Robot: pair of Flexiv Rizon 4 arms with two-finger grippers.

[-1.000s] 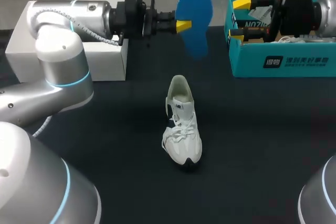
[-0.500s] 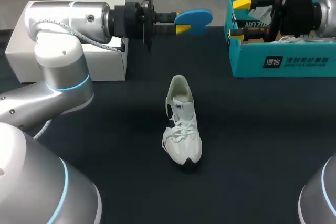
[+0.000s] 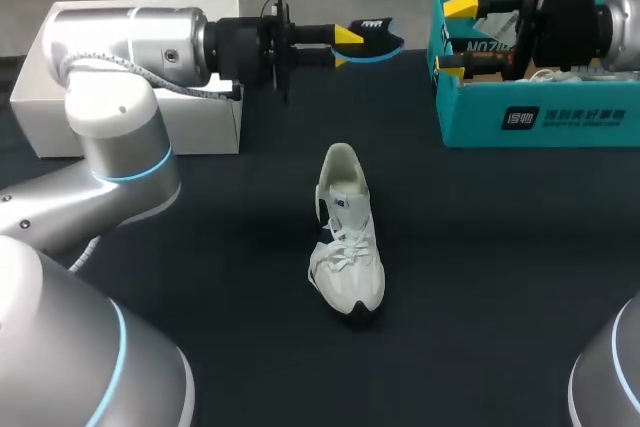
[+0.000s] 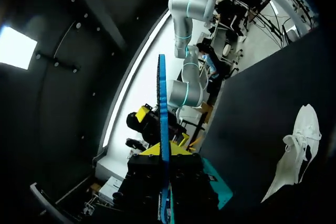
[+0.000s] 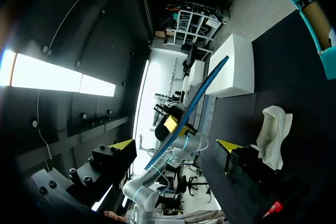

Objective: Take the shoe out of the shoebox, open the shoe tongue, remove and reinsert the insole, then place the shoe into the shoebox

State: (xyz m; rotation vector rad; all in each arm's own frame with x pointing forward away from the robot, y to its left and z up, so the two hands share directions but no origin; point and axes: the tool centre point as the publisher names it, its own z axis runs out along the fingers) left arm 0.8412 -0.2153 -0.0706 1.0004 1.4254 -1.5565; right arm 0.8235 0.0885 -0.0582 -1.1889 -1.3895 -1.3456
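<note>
left arm (image 3: 110, 107) and right arm (image 3: 625, 17): smooth silver cylinders with cyan rings at the joints. a coiled pale cable (image 3: 170, 62) runs behind the black left hand (image 3: 350, 44) (round flange at its wrist); the right hand (image 3: 455, 35) is black too, both yellow-tipped.

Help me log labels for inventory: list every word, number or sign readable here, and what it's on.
Teal shoebox front: white logo and characters, too blurred to read.
Its inner wall: dark print, partly behind the right claw, unreadable.
Insole in the left claw: white marks, too small.
</note>
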